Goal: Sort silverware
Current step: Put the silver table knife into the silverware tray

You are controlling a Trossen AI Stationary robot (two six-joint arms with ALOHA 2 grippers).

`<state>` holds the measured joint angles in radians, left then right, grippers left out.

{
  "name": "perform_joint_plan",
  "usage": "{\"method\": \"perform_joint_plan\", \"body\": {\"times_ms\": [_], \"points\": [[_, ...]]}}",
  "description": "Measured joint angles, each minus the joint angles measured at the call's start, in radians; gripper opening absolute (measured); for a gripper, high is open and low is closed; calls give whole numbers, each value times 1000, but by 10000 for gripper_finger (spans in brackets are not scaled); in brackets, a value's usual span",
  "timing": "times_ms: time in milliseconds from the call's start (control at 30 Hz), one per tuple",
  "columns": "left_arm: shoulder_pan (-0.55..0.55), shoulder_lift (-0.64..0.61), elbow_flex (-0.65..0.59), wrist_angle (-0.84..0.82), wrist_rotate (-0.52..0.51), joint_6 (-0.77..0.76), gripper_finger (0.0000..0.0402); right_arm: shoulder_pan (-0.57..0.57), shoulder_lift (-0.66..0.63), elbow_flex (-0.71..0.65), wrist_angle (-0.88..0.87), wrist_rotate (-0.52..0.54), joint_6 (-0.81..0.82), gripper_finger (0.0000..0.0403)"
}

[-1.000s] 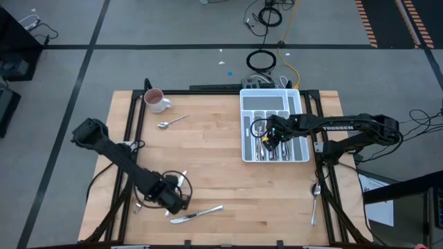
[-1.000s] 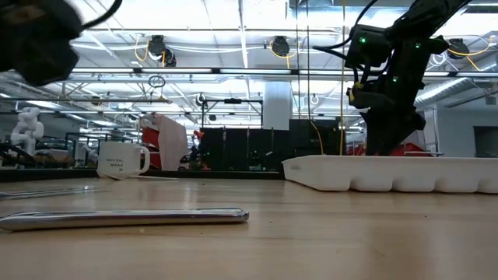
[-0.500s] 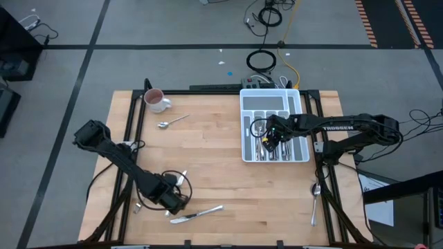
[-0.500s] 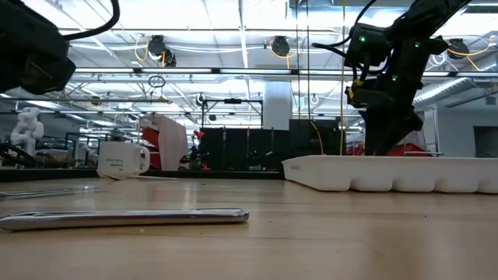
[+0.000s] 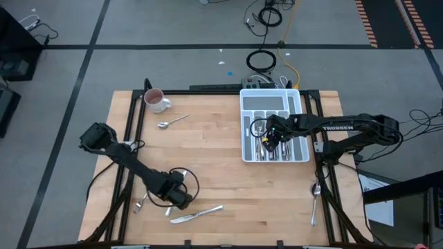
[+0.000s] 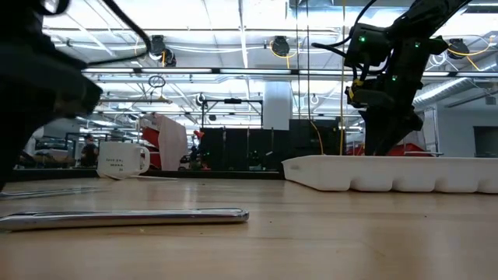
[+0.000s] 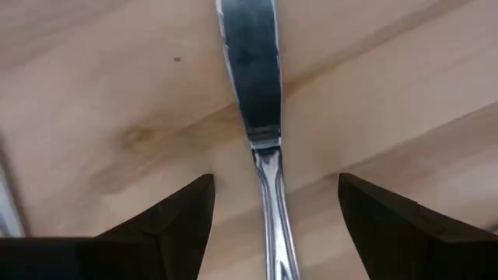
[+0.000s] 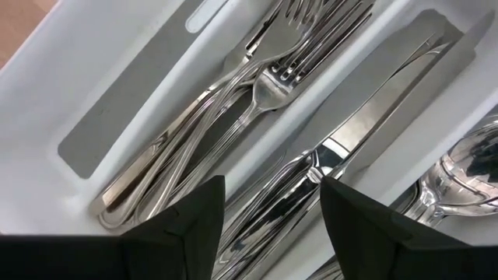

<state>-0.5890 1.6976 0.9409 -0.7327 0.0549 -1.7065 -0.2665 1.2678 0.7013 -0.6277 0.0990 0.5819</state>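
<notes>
The left gripper [image 7: 272, 225] hangs low over the pale, grained wooden worktop [image 5: 214, 159], at the lower left of the high view, its dark wedge-shaped fingers [image 7: 167, 225] spread apart on either side of a slim, mirror-bright table knife [image 7: 257, 101] lying flat. The right gripper [image 8: 272, 225], jaws parted and holding nothing, hovers in the glossy white plastic tray [image 5: 275, 104] at upper right, over nested forks [image 8: 233, 117] and polished knives [image 8: 366, 132] in neighbouring compartments. A spoon [image 5: 171, 122] lies near the mug [image 5: 155, 99].
</notes>
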Motion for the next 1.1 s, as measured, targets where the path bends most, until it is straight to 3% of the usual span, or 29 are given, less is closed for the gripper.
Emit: {"method": "perform_joint_plan", "body": {"times_ms": [200,300,667,967,1100], "points": [[27,88,10,21,80,91,276,0,0,0,-1,-1,0,201],[31,110,12,17,115,119,252,0,0,0,-2,-8,0,201],[23,114,10,-32,45,116,23,0,0,0,-4,-26,0,201],[22,112,53,-94,26,146,21,0,0,0,-5,-26,0,201],[24,102,87,-84,-12,144,1,0,0,0,-4,-26,0,201]]}}
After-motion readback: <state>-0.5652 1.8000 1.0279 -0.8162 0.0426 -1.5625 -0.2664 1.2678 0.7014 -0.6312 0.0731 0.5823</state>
